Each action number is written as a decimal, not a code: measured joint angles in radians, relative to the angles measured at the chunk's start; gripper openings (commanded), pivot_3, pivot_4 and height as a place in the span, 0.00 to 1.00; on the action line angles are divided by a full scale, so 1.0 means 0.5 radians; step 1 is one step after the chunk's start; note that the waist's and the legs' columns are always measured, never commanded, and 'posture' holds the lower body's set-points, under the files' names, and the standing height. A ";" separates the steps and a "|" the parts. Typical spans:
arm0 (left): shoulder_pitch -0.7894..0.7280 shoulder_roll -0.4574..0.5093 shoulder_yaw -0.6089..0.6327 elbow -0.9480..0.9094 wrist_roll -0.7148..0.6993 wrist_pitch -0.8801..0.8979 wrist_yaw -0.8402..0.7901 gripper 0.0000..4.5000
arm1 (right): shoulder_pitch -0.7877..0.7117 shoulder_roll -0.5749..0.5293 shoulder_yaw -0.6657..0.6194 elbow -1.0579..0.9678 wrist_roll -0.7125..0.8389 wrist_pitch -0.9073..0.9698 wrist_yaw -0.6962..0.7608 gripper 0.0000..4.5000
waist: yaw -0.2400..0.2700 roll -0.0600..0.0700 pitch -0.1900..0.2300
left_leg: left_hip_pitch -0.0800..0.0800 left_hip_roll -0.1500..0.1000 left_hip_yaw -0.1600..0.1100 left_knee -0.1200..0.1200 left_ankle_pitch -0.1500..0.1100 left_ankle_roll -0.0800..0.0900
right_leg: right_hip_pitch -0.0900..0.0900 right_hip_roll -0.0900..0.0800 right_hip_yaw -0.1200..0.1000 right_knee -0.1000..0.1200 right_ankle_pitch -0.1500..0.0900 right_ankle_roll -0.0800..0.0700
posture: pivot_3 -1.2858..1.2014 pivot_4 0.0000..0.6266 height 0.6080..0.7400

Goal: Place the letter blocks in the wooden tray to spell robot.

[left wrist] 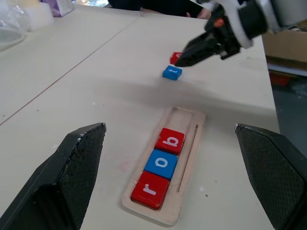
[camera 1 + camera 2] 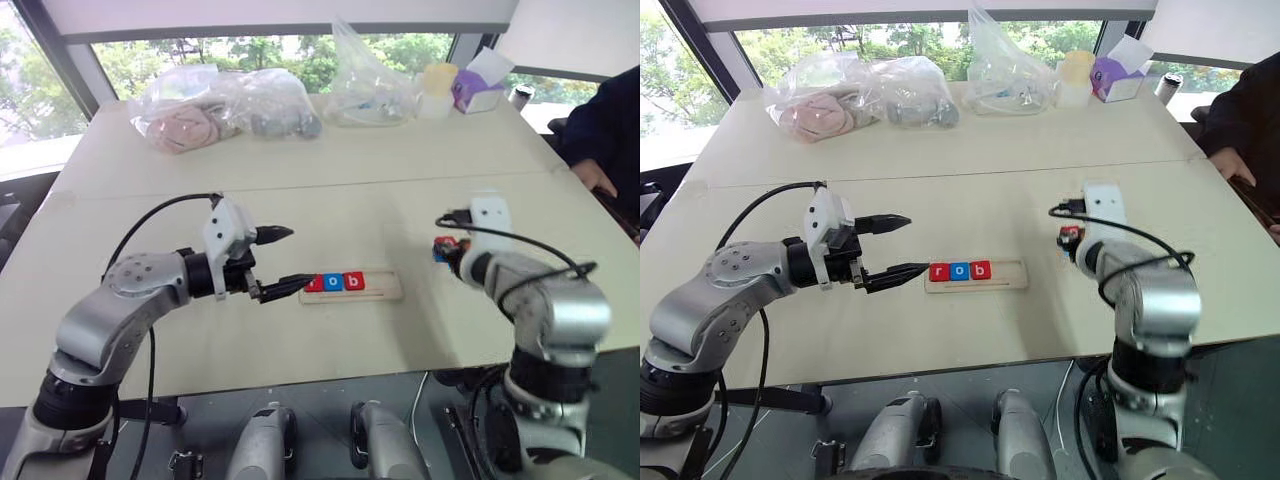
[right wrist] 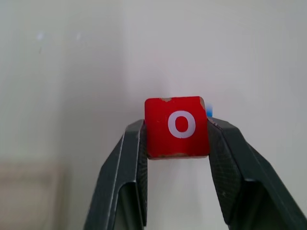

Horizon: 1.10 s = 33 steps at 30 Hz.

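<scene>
The wooden tray (image 2: 385,288) lies mid-table, holding a red r (image 1: 150,189), a blue o (image 1: 161,163) and a red b (image 1: 170,140) from its left end; its right part is bare. My left gripper (image 2: 298,258) hangs open just left of the tray's left end, with nothing between its fingers. Off to the right, my right gripper (image 2: 443,248) is shut on a red o block (image 3: 176,127), low over the table. A blue t block (image 1: 171,73) lies flat right beside it.
Clear plastic bags (image 2: 215,105) with soft items, another bag (image 2: 365,85), a white container (image 2: 438,90) and a purple tissue box (image 2: 478,88) line the table's far side. A person's dark sleeve and hand (image 2: 598,172) rest at the right edge.
</scene>
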 measured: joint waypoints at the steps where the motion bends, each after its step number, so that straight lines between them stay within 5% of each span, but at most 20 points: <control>1: -0.001 -0.001 -0.003 0.008 0.003 -0.003 -0.013 1.00 | 0.067 0.026 -0.001 -0.055 0.006 0.006 -0.011 0.26 | 0.000 0.000 0.000 | 0.000 0.000 0.000 0.000 0.000 0.000 | 0.000 0.000 0.000 0.000 0.000 0.000 | 0.52 0.24 0.89; 11: -0.042 -0.021 -0.019 0.080 0.060 -0.032 -0.064 1.00 | 0.229 0.109 0.008 -0.071 0.017 0.007 -0.114 0.26 | -0.002 0.001 0.000 | -0.002 0.000 0.001 -0.002 0.000 0.000 | -0.003 -0.002 0.000 -0.004 0.000 -0.001 | 0.52 0.24 0.89; 18: -0.037 -0.021 -0.018 0.077 0.061 -0.031 -0.054 1.00 | 0.192 0.095 0.037 -0.006 0.038 0.007 -0.103 0.99 | -0.001 0.001 0.000 | -0.002 -0.001 0.001 -0.002 0.000 0.000 | -0.003 -0.002 0.000 -0.005 0.000 -0.001 | 0.52 0.24 0.89; 21: -0.034 -0.021 -0.014 0.073 0.061 -0.029 -0.038 1.00 | 0.131 -0.187 0.119 0.035 0.181 0.005 0.102 0.99 | -0.001 0.001 0.001 | -0.004 -0.002 0.001 -0.002 0.000 0.000 | -0.003 -0.003 0.000 -0.007 0.000 -0.001 | 0.52 0.24 0.89; 23: -0.029 -0.021 -0.013 0.064 0.061 -0.029 -0.029 1.00 | 0.101 -0.655 0.254 0.046 0.366 -0.088 0.445 0.99 | 0.002 0.004 0.003 | -0.007 -0.004 0.001 -0.001 -0.002 0.003 | -0.004 -0.005 0.000 -0.009 0.000 0.000 | 0.52 0.24 0.89; 27: -0.013 -0.024 -0.012 0.057 0.062 -0.029 -0.016 1.00 | 0.153 -1.387 0.400 0.239 0.509 -0.815 1.219 0.99 | 0.001 0.001 0.004 | -0.008 -0.003 -0.002 -0.001 -0.004 0.006 | -0.002 -0.004 -0.003 -0.012 -0.006 0.008 | 0.52 0.24 0.89; 33: -0.025 -0.019 -0.009 0.060 0.064 -0.031 -0.018 1.00 | 0.239 -1.686 0.685 0.861 0.276 -2.125 1.949 0.99 | -0.002 -0.001 0.005 | -0.007 -0.004 0.001 0.002 -0.004 0.007 | 0.000 -0.003 -0.002 -0.012 -0.009 0.014 | 0.52 0.24 0.89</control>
